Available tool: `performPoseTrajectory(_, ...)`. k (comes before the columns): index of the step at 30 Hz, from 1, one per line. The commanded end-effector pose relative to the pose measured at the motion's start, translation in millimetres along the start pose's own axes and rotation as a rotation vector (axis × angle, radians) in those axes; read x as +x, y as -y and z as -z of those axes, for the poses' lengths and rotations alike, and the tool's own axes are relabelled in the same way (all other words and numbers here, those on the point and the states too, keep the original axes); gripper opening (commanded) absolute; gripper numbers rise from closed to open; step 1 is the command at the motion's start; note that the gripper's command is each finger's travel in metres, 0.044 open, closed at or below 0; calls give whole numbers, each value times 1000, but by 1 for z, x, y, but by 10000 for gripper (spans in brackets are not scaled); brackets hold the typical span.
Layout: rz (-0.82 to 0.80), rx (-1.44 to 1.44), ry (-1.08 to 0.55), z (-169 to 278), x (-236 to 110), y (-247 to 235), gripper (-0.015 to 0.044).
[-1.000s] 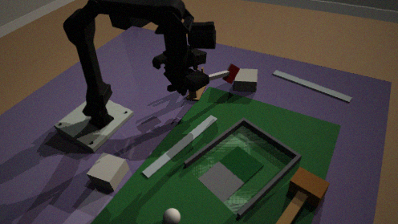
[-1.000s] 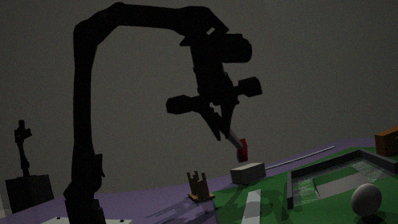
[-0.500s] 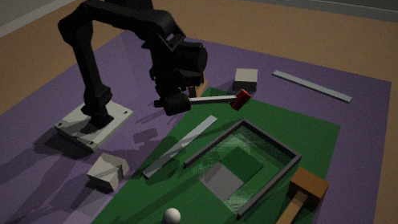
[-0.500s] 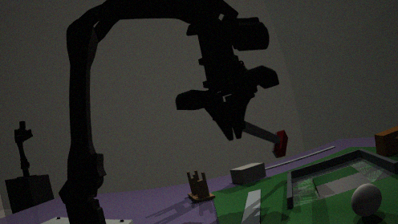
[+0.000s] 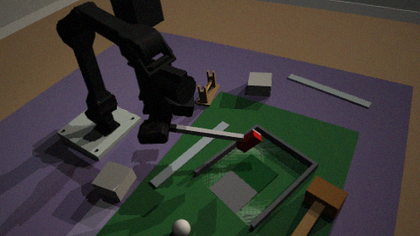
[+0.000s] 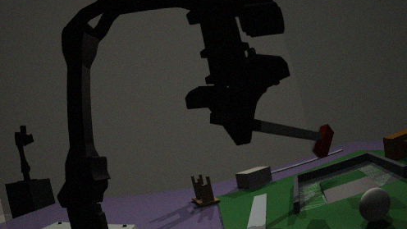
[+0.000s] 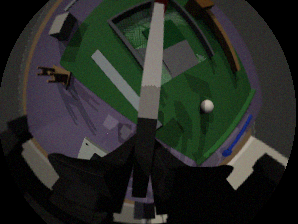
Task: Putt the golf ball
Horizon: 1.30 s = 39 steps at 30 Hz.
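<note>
Putter (image 5: pixel 212 133) gripped by shaft end in claw (image 5: pixel 157 131), jaws clamped on it, carried in air; red head (image 5: pixel 250 139) sticks out over far rail of walled green (image 5: pixel 292 185). Pickup done, step now: carry to ball. Ball (image 5: pixel 181 227) on green mat at near edge of worktop, well apart from claw and head. Next (judgement): swing head down behind ball, line toward ramp (image 5: pixel 234 190), push. Empty stand (image 5: pixel 207 90) just beyond claw.
</note>
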<state>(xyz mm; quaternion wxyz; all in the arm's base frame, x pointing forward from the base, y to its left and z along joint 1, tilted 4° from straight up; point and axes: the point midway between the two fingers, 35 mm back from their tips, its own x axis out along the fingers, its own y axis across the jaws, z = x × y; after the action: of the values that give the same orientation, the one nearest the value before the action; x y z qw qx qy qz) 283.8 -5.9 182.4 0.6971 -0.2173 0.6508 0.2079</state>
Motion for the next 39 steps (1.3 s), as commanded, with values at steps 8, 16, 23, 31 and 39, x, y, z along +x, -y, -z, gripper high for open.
performPoseTrajectory(8, -4, 271, 12, 37, 2, 34, 0)
performPoseTrajectory(16, -4, 467, 15, 67, 3, 55, 0)
performPoseTrajectory(23, -3, 637, 19, 96, 4, 69, 0)
performPoseTrajectory(31, -1, 818, 25, 127, 6, 81, 0)
performPoseTrajectory(39, -1, 871, 26, 136, 8, 84, 0)
